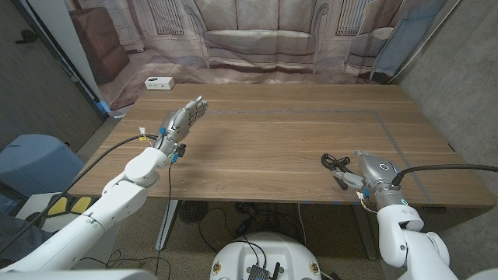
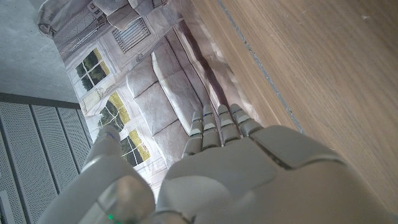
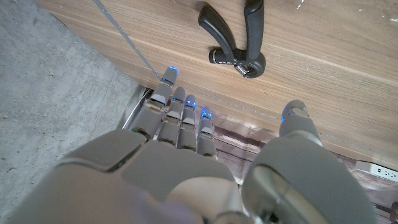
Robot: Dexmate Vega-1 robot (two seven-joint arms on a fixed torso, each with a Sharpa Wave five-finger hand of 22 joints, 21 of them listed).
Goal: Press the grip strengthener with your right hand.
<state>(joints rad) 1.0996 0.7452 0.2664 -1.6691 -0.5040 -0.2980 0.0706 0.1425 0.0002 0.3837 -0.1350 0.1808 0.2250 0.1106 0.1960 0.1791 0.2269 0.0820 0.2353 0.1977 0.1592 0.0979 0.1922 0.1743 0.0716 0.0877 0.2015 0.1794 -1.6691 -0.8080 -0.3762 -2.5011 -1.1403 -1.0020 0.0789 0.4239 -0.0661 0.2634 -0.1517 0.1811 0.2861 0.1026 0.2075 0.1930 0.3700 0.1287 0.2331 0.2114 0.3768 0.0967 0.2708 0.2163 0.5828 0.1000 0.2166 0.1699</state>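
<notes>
The black grip strengthener (image 1: 335, 163) lies on the wooden table (image 1: 272, 140) near its front right edge, handles spread in a V. My right hand (image 1: 374, 173) sits just to the right of it, fingers apart and holding nothing. In the right wrist view the grip strengthener (image 3: 238, 41) lies a short gap beyond the fingertips (image 3: 180, 99) of my right hand (image 3: 186, 168), untouched. My left hand (image 1: 185, 118) hovers over the table's left side, fingers stretched out and empty. The left wrist view shows that left hand (image 2: 249, 168) with straight fingers above bare wood.
A small white box (image 1: 159, 83) sits at the table's far left corner. A thin tape line (image 1: 389, 128) runs across the right part of the top. A printed sofa backdrop (image 1: 257, 39) hangs behind the table. A blue seat (image 1: 31, 159) stands at the left.
</notes>
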